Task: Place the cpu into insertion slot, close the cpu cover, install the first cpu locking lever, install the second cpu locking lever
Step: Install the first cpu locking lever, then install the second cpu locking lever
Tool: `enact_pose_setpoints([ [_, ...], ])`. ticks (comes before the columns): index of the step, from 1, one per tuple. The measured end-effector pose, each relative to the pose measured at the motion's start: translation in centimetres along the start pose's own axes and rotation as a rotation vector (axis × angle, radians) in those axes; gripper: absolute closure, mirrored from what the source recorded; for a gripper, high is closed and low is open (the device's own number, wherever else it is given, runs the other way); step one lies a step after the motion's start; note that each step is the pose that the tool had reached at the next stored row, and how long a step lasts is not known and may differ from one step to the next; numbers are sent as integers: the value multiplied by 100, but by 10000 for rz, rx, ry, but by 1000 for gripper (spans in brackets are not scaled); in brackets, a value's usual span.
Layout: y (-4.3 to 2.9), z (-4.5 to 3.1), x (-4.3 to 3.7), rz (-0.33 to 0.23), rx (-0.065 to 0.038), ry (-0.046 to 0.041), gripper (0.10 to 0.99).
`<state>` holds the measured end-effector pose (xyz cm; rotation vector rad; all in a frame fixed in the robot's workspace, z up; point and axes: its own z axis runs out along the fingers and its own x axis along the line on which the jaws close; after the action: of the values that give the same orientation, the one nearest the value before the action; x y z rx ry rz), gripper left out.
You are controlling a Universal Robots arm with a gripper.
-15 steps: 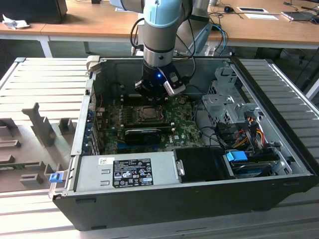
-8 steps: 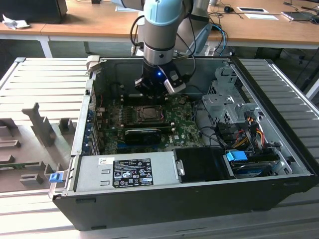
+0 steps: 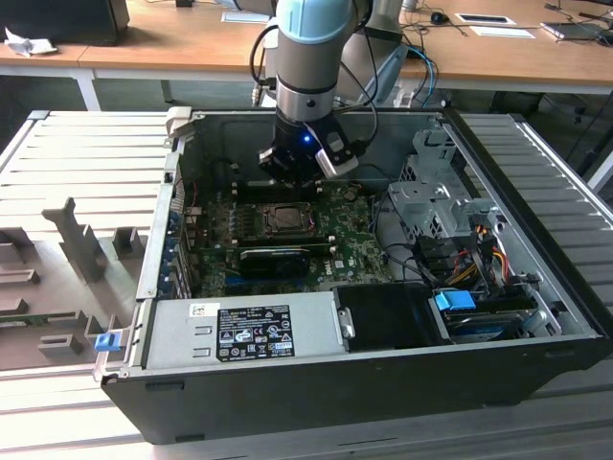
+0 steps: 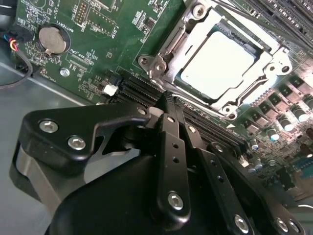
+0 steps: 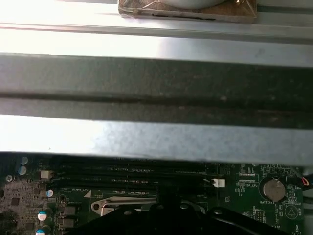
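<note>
The cpu (image 4: 217, 61) lies flat in the insertion slot (image 4: 243, 41), its bright silver top showing through the window of the cpu cover (image 4: 168, 49). The cover's metal frame rests down around the chip. My gripper (image 4: 167, 100) hovers just beside the socket, over the black memory slots (image 4: 137, 90), with its black fingers (image 4: 172, 142) pressed together and nothing between them. In the exterior view the gripper (image 3: 292, 180) hangs over the back edge of the socket (image 3: 284, 218) on the green motherboard (image 3: 359, 251). In the first wrist view the cover's edge (image 5: 122, 203) shows above the gripper body (image 5: 186, 223).
The open computer case (image 3: 306, 383) surrounds the board; its back wall (image 5: 156, 83) stands close behind the gripper. A black heatsink block (image 3: 275, 259), drive cage (image 3: 431, 192) and loose cables (image 3: 469, 249) crowd the exterior view's right. A coin battery (image 4: 51, 39) sits nearby.
</note>
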<state>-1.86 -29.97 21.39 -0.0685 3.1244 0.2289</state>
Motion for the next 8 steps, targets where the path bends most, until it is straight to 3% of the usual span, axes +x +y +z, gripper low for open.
enact_pose_setpoints([
  [8,-34,-5,1,-1,7,0,980],
])
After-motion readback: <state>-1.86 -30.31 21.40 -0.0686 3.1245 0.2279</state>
